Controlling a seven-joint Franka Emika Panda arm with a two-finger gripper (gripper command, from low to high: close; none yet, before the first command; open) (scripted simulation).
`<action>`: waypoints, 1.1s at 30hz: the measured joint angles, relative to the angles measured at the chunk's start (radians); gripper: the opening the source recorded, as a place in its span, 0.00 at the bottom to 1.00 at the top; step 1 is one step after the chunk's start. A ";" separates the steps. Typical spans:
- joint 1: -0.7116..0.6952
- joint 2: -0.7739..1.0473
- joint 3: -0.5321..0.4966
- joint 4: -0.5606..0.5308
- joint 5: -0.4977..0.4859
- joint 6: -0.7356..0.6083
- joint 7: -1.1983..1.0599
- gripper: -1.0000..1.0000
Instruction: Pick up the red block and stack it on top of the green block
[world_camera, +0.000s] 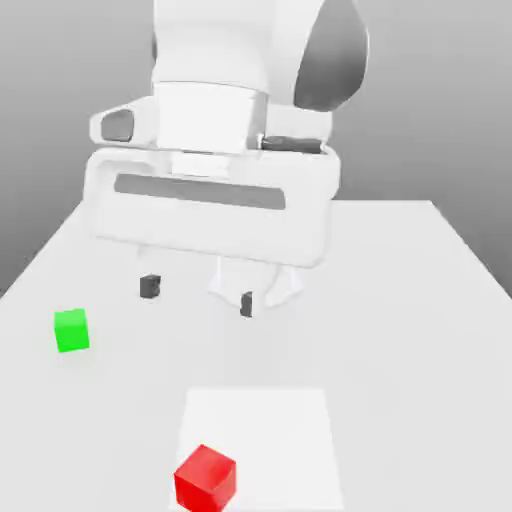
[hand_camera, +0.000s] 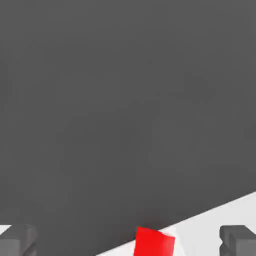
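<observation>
The red block (world_camera: 205, 478) sits on the table near the front edge, on a lighter square patch; the hand view catches a corner of the red block (hand_camera: 154, 242) between the two fingertips. At the exterior view's left, further back, rests the green block (world_camera: 71, 330). My gripper (world_camera: 198, 295) hovers above the table's middle, behind the red block and to the right of the green one. It is open, its dark fingertips (world_camera: 150, 287) wide apart with nothing between them.
The white table (world_camera: 420, 330) stretches to both sides, with a paler square patch (world_camera: 270, 420) at the front. The bulky white arm (world_camera: 250, 90) rises behind the gripper. A grey floor lies beyond the table edge in the hand view.
</observation>
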 joint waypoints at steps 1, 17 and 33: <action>-0.005 0.036 -0.002 -0.005 0.002 0.013 0.014 0.50; -0.008 0.450 -0.020 -0.013 0.030 0.249 0.098 0.00; -0.267 0.093 -0.220 -0.218 -0.059 0.100 0.032 0.00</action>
